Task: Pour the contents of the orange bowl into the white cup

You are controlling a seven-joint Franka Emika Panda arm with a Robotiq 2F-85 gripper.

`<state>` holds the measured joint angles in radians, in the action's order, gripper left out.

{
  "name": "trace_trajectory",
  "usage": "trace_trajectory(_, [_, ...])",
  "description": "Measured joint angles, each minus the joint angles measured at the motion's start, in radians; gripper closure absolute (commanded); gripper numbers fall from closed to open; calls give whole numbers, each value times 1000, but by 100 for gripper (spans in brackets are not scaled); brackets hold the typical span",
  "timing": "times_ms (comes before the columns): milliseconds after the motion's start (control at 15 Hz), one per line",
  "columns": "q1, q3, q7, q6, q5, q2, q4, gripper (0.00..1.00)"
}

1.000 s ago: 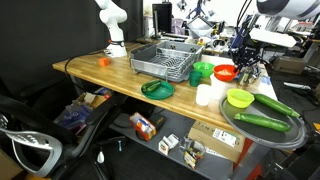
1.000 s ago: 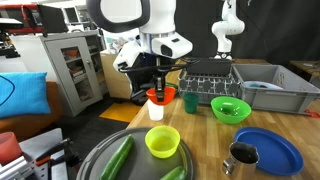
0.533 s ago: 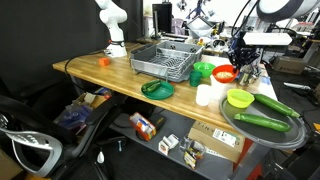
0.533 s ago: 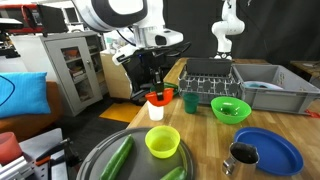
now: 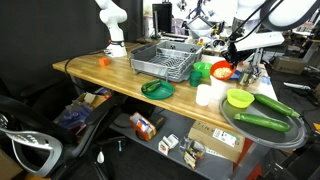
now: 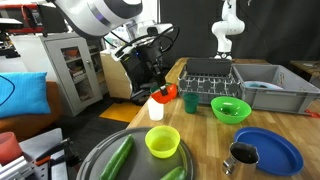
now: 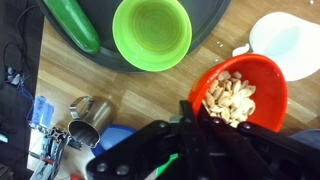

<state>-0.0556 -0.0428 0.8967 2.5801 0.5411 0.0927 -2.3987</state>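
Note:
My gripper (image 7: 193,110) is shut on the rim of the orange bowl (image 7: 250,95), which holds pale nuts. In both exterior views the bowl (image 5: 221,71) (image 6: 166,93) is lifted off the table and tilted, just above the white cup (image 5: 204,95) (image 6: 157,109). In the wrist view the white cup (image 7: 290,45) lies past the bowl's far rim at the upper right. The nuts are still inside the bowl. The gripper shows in the exterior views (image 5: 229,60) (image 6: 159,86) at the bowl's edge.
A yellow-green bowl (image 6: 162,142) and cucumbers (image 5: 262,121) sit on a round grey tray (image 6: 100,160). A dark green cup (image 6: 190,101), a green bowl (image 6: 230,108), a blue plate (image 6: 268,150), a metal cup (image 6: 243,155) and a dish rack (image 5: 165,60) stand nearby.
The arm has swung and rotated its wrist. The orange bowl has risen a little and tipped over toward the white cup.

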Motion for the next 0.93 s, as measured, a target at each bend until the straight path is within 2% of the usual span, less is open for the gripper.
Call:
trace_trajectory(133, [-18,2,50,-4,36,12,2,98])
trace_trajectory(200, [-25,4,70,-5,44,22,5,92])
trace_trajectory(667, [-29,1,73,-4,43,25,5,92])
trace_trajectory(733, [-29,1,73,-4,43,25,5,98])
trace_trajectory(933, [-29,1,73,-4,43,25,5,98])
